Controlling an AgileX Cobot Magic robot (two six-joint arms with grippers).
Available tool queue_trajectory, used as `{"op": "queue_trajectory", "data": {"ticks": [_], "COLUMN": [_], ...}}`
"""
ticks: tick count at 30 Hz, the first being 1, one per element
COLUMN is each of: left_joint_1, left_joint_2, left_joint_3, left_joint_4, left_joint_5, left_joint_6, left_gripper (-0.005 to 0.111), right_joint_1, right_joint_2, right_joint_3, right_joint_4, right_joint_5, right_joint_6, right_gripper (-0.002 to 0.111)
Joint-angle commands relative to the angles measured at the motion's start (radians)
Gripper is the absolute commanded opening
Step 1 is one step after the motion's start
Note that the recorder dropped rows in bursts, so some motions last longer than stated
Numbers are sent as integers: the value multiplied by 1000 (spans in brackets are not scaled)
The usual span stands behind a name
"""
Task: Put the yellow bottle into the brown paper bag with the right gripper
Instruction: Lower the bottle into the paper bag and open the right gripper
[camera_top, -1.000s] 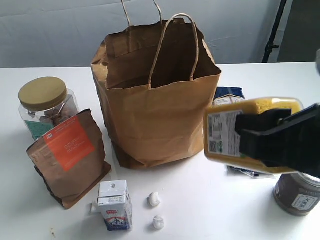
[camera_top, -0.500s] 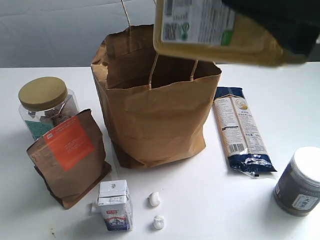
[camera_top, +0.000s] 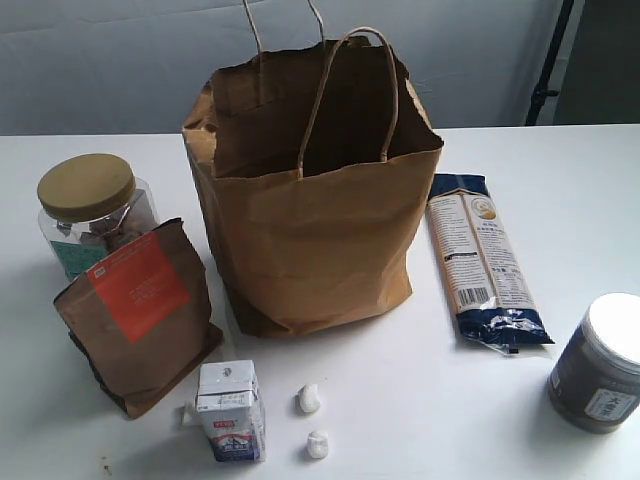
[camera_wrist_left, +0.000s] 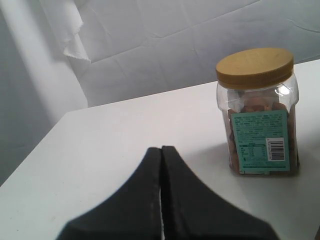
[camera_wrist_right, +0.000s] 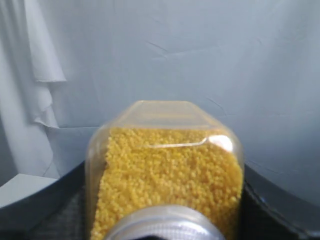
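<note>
yellow grains fill the bottle (camera_wrist_right: 165, 170) clamped in the right pincer (camera_wrist_right: 165, 217), held aloft against the backdrop (camera_wrist_right: 200, 50) and outside the exterior view, so the pickup looks done; lowering it into the open bag (camera_top: 310, 230) and letting go remain.

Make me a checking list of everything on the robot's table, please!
Surface: white table, two small white bits lying loose.
Job's things: brown paper bag upright, open; yellow bottle outside the exterior view.
Clutter: gold-lid jar, orange-label pouch, small carton, blue packet, white-lid jar.
Grippers: left gripper shut, empty; right gripper clamping the bottle.
Cables: nothing seen.
Surroundings: pale cloth backdrop, dark stand.
</note>
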Motion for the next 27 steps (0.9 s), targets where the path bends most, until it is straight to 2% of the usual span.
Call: {"op": "queue_trajectory", "data": {"ticks": [1, 5, 15, 27], "left_joint_1": [-6, -6, -6, -6], "left_joint_2": [-4, -4, -4, -4], "left_joint_3": [3, 3, 3, 3], "left_joint_4": [0, 0, 0, 0], "left_joint_5": [-9, -9, -9, -9], "left_joint_6": [-2, -2, -2, -2], "left_gripper": [0, 0, 0, 0], "right_joint_1": [-156, -241, -240, -240], "right_joint_2": [87, 192, 349, 426], "right_joint_3": [-47, -57, -57, -57], "right_joint_4": [25, 154, 165, 165], "right_joint_5": [-189, -277, -315, -360], "right_joint_6": [2, -41, -56, -56], "right_gripper": [0, 0, 0, 0]}}
